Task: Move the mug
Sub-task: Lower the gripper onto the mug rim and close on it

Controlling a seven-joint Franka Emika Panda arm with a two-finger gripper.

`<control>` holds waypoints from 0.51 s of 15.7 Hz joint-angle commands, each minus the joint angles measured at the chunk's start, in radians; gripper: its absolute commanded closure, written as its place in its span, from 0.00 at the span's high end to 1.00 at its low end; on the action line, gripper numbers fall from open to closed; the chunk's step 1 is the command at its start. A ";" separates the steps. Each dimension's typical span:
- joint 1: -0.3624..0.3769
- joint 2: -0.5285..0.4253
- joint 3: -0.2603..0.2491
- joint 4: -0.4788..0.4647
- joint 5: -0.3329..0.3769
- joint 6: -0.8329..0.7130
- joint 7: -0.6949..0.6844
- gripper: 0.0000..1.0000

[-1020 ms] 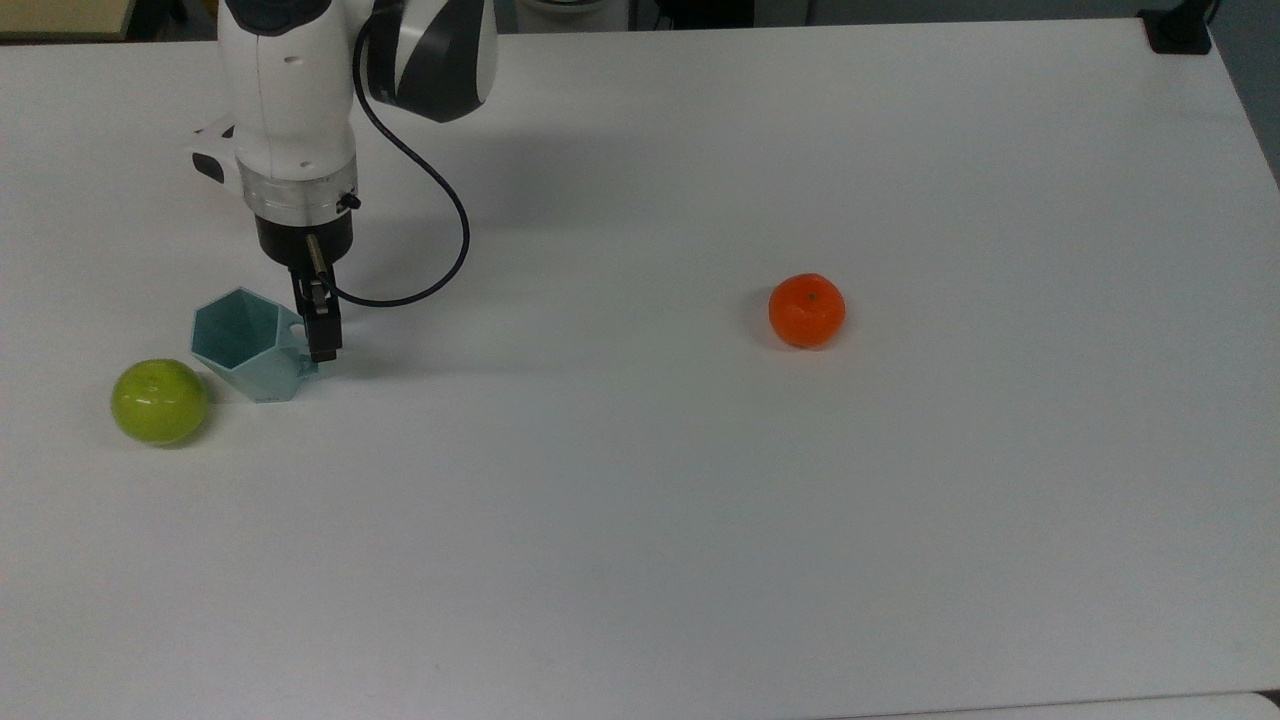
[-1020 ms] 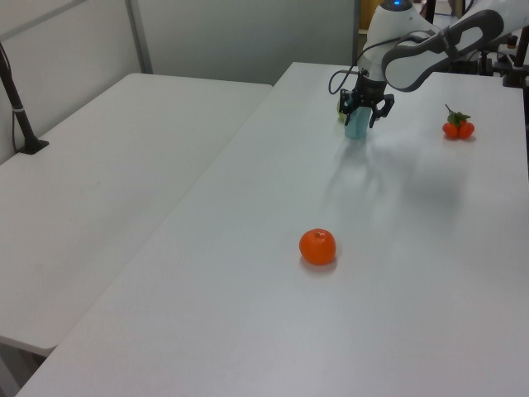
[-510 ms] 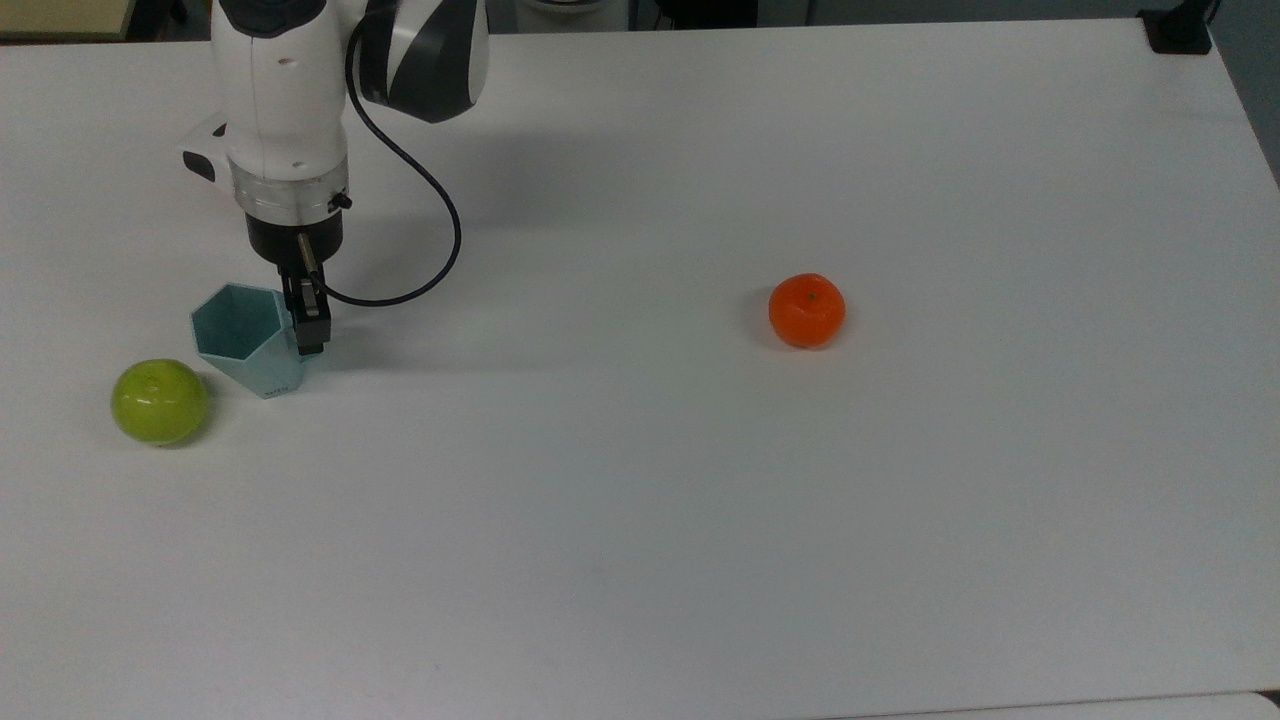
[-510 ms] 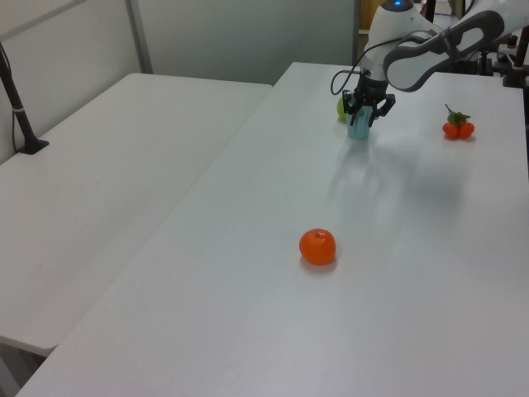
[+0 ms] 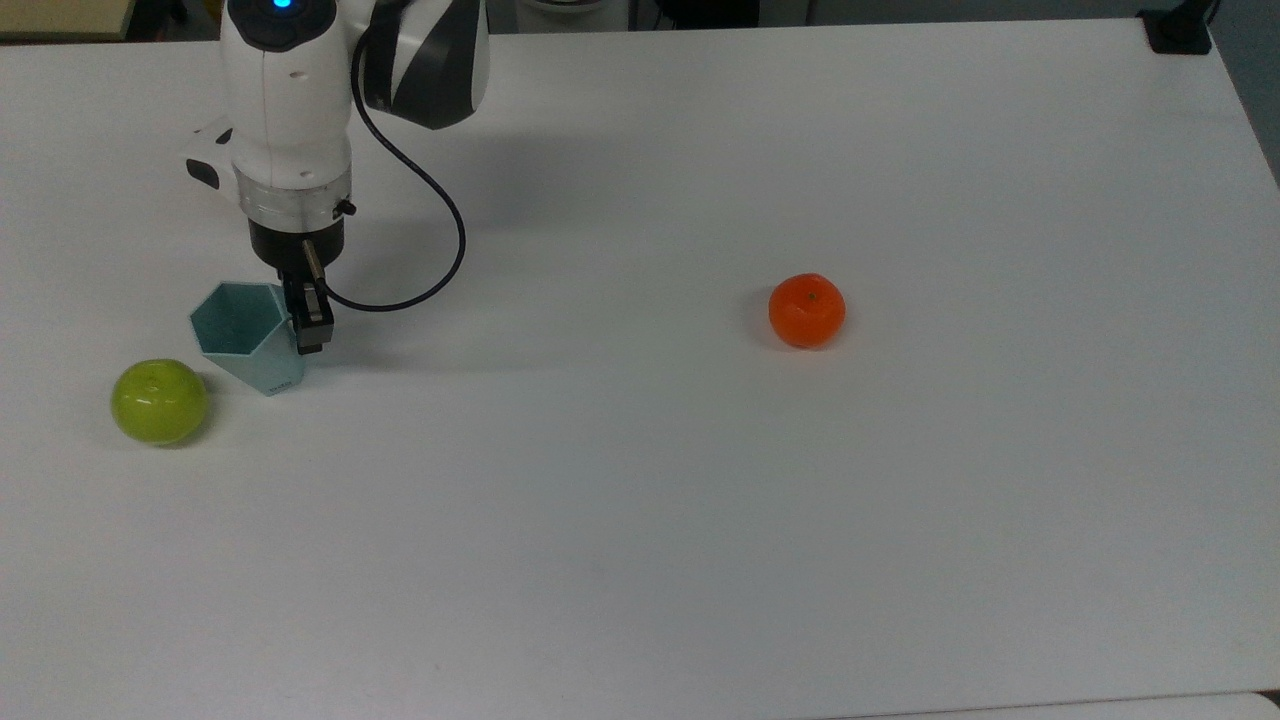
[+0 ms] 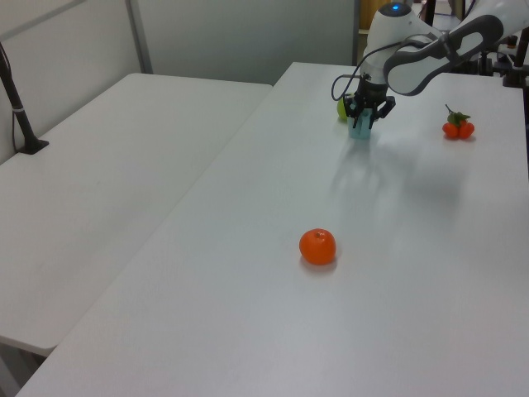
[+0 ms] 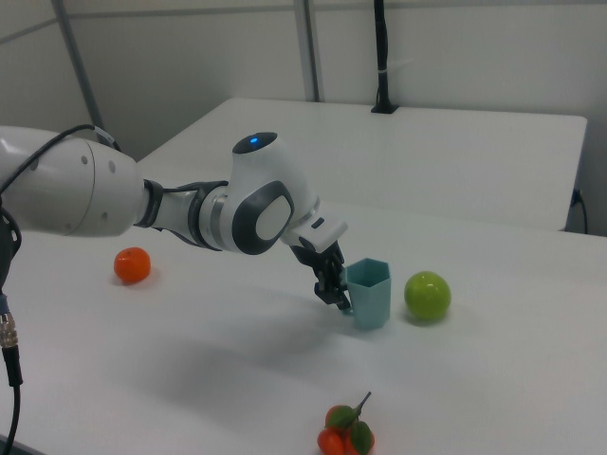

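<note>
The pale teal faceted mug (image 5: 240,335) (image 6: 359,129) (image 7: 370,294) stands upright on the white table (image 5: 700,500), near the top view's left edge. My gripper (image 5: 312,335) (image 6: 362,116) (image 7: 339,292) points down at the mug's right side in the top view, where the handle is hidden behind its fingers. The fingers stand part open against that side, closing on the mug's handle.
A green apple (image 5: 158,401) (image 7: 427,296) lies just left of the mug in the top view. An orange (image 5: 806,310) (image 6: 317,246) sits far to the top view's right. A small red fruit cluster (image 6: 456,126) (image 7: 343,438) lies apart. A black post (image 7: 381,57) stands at the far table edge.
The gripper shifted slightly left in the top view onto the mug's handle, and its fingers narrowed in the left view. The mug turned a little, hiding its handle.
</note>
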 commanded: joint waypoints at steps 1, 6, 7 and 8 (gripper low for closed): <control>0.002 0.000 -0.003 -0.017 -0.026 0.025 0.013 0.45; 0.002 0.001 -0.002 -0.020 -0.043 0.024 0.013 0.45; 0.002 0.003 -0.002 -0.022 -0.047 0.022 0.013 0.45; 0.002 0.003 -0.002 -0.022 -0.049 0.022 0.013 0.45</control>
